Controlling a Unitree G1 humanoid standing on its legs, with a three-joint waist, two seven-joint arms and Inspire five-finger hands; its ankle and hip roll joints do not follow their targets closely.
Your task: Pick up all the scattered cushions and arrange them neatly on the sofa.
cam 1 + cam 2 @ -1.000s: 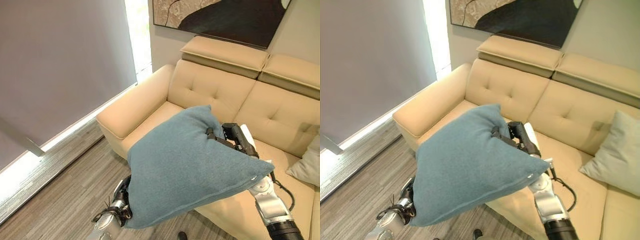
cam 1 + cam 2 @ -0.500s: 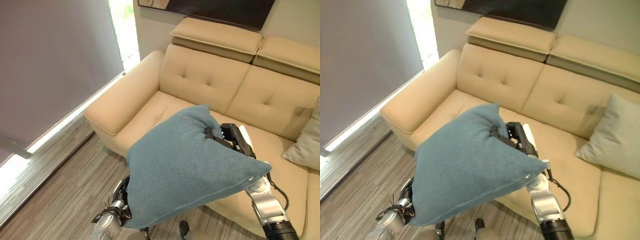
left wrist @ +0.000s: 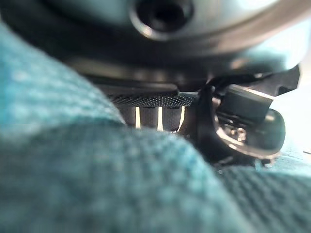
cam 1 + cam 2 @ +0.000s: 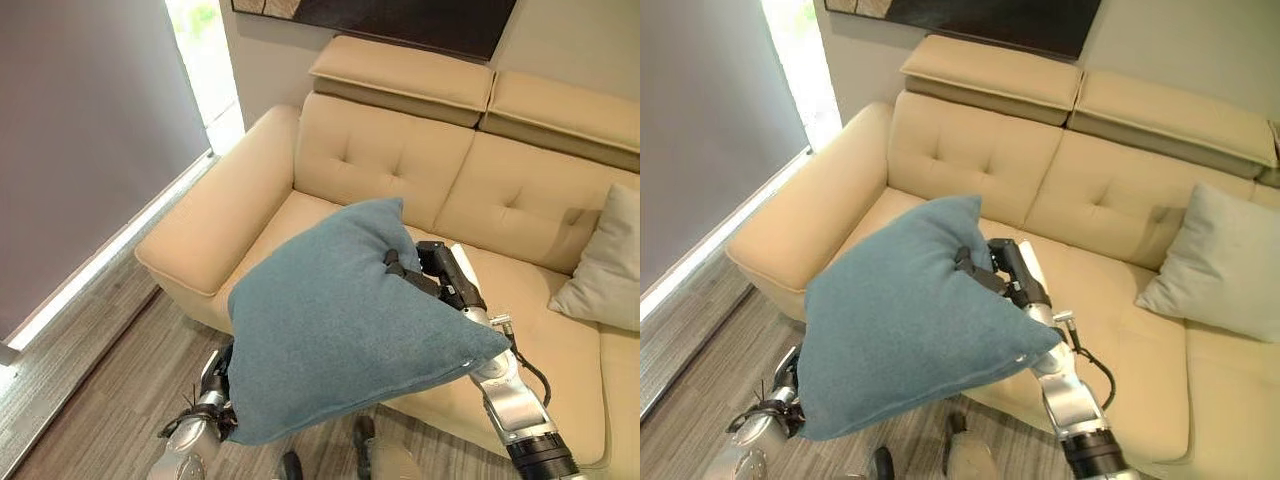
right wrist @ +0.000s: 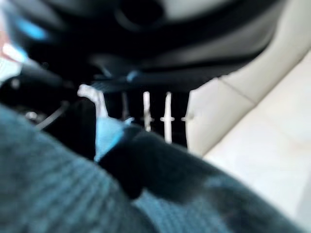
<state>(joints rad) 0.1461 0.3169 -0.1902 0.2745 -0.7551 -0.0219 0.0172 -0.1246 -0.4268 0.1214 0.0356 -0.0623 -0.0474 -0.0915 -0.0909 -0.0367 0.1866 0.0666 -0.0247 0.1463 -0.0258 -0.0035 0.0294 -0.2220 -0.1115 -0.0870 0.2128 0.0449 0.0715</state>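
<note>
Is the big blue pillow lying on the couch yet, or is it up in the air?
Up in the air. The blue pillow is gripped at opposite sides by the right hand and left hand, above the sofa's front edge.

Setting: a domestic living room. Indicators: a beige upholstered sofa [image 4: 1120, 200] with button-tufted backrests and padded headrests, a pale grey square cushion [image 4: 1225, 265] resting on its seat, grey wood-plank flooring [image 4: 90, 400], a dark framed wall picture [image 4: 970, 20], and a floor-length window [image 4: 205, 70].
</note>
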